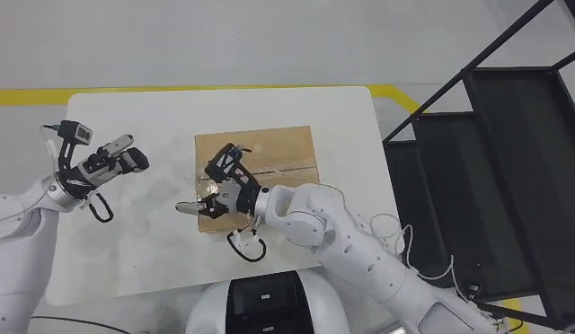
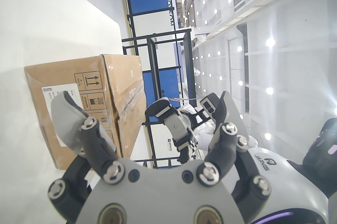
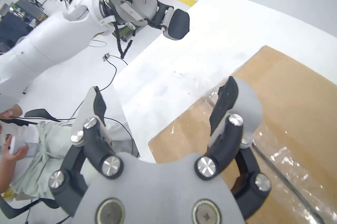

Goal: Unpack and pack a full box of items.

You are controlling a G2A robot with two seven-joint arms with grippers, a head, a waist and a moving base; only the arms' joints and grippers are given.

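Left gripper [image 1: 135, 150]: held above the table's left side, pointing right, jaws spread wide with nothing between them.
Table [image 1: 162, 118]: white, with rounded corners.
Cardboard box [image 1: 269, 150]: plain brown, closed, sitting flat.
Tape [image 3: 284, 156]: a clear, glossy strip runs along the top seam from left to right and wraps down the box's left side.
Label [image 2: 50, 93]: white, stuck on the box's left side, with black handling symbols printed just beside it.
Box position: around the middle of the table, slightly right of centre, with bare table on every side.
Box and left gripper: the cardboard box stands well apart, to the right of the left gripper, its labelled side facing that gripper.
Right gripper [image 3: 162, 85]: jaws spread wide, holding nothing, above the box's near left corner.
Box and right gripper: one finger [image 3: 247, 101] hangs over the taped top close to the left edge, and whether it touches the cardboard cannot be told. The other finger [image 3: 90, 104] sits past the box's left side, off the cardboard.
Black steps [image 1: 476, 154]: a metal frame on the floor, right of the table.
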